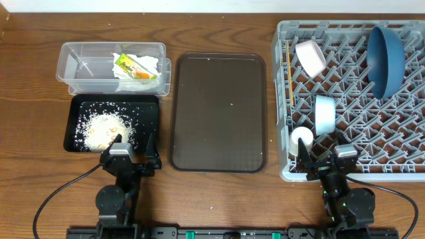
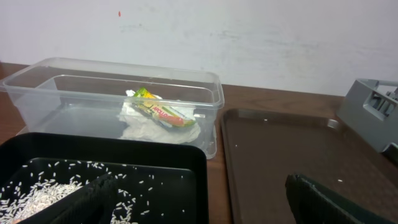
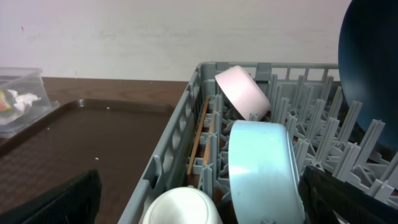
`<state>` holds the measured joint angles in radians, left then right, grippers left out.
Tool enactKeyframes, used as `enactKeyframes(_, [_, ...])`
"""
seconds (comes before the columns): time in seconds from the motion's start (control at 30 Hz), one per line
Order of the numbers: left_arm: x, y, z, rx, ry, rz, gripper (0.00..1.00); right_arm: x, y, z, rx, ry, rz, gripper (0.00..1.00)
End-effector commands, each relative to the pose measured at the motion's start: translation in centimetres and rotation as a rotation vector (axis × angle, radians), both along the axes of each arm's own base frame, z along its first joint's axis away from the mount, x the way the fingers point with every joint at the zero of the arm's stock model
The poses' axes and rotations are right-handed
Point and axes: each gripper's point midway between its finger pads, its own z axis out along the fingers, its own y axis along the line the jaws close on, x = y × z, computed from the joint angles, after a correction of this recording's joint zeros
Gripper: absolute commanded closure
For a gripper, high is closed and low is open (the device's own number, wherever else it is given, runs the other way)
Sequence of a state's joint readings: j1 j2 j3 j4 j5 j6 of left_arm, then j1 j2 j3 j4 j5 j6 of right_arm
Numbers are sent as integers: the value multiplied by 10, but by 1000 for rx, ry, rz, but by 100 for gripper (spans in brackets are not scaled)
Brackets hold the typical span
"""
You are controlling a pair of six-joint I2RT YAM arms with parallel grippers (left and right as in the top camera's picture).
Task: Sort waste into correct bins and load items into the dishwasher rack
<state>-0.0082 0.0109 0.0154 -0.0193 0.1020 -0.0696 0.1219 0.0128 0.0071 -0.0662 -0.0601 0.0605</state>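
Rice [image 1: 103, 129] in the black tray [image 1: 150, 106], left of the brown tray [image 1: 219, 113], seems loose and light, so I would lift it by the tray's rim; left gripper [image 1: 131, 150] and right gripper [image 1: 323, 154] are both released.

Your widest lane runs over the flat brown tray [image 1: 219, 113], lying low between the black tray [image 1: 151, 113] and the rack [image 1: 392, 143]. On the left, the black tray's low rim sits just ahead of your left end effector [image 1: 131, 154], and behind it rise the higher tub [image 1: 66, 63] walls, with napkins [image 1: 147, 64] and wrapper [image 1: 133, 68] filling its right half. On the right, the rack's near wall faces your right end effector [image 1: 323, 158]. The cup [image 1: 302, 138], light blue bowl [image 1: 325, 113], cream bowl [image 1: 311, 56] and chopsticks [image 1: 289, 73] crowd its left side and the dark blue bowl [image 1: 386, 60] its far right, with only pegs between.
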Motion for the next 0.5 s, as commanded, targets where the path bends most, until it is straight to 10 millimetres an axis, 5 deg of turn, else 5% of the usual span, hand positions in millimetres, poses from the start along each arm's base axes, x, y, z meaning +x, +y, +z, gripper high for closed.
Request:
enactKeyframes(0.0, [-1,-3,-14,19,46,-18,11,0,-1,-1,13,6,-2,1])
enactKeyframes(0.47, [-1,-3,-14,19,46,-18,11,0,-1,-1,13,6,-2,1])
